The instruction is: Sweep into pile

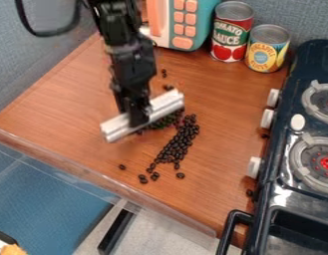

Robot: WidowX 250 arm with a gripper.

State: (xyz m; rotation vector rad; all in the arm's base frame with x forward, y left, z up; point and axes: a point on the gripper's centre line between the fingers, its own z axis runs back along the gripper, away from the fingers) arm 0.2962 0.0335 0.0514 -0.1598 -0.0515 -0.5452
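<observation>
Seeing a glossy black stove (280,199) bordering the right side. Finding smooth, rounded beans (181,139) trailing over the wood-grained counter (219,124) from beside a straight, pale, ridged bar (167,105). Clamping that bar in the gripper (136,119), fingers apparently closed around its middle. Facing a red-labelled can (231,32), a yellow-labelled can (266,50) and a boxy, buttoned toy (201,20) behind.

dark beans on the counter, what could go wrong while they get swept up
The loose dark beans nearest the counter's front edge could roll off if pushed that way. Those by the stove lie well away from the main cluster and may get missed. The white bar in the gripper sits at a slant, so beans might slip past its ends.
</observation>
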